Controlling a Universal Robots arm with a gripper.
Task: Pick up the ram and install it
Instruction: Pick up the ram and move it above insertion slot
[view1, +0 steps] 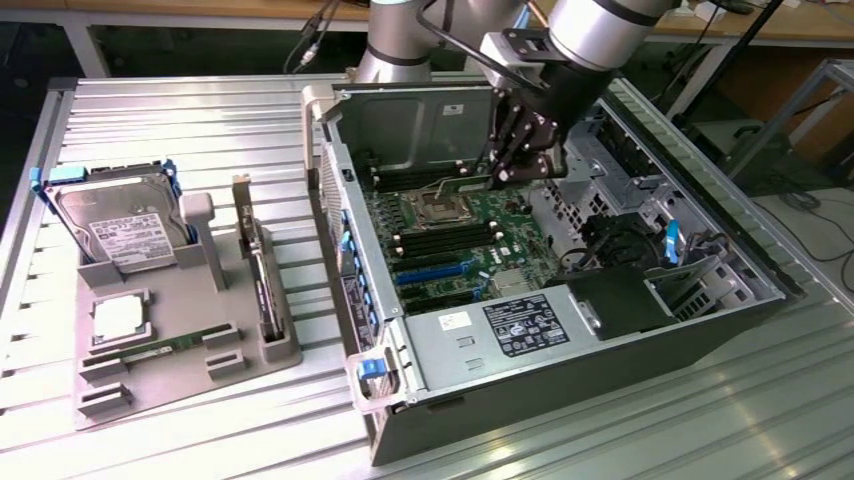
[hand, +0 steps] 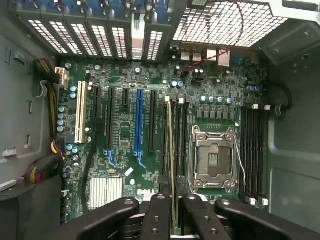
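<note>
Ribbed metal surface (view1: 200, 110) carries the open computer case (view1: 561, 370); from outside you see the arm (view1: 594, 30) angled down into it, its end effector (view1: 514, 165) nearly closed on the ram (view1: 461, 182), just beside the CPU socket (view1: 437, 210). From the wrist, your fingers (hand: 157, 215) pinch the ram upright and edge-on, lined up along the memory slots (hand: 181, 140) beside that socket, probably so it meets a slot squarely.

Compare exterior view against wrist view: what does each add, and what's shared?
Exterior adds: the tray beside the case, carrying the hard drive, CPU chip and a second ram stick. Wrist adds: the perforated rear grille and slot covers. Shared: the gripper shut on the ram, edge-on over the motherboard, beside the CPU socket.
</note>
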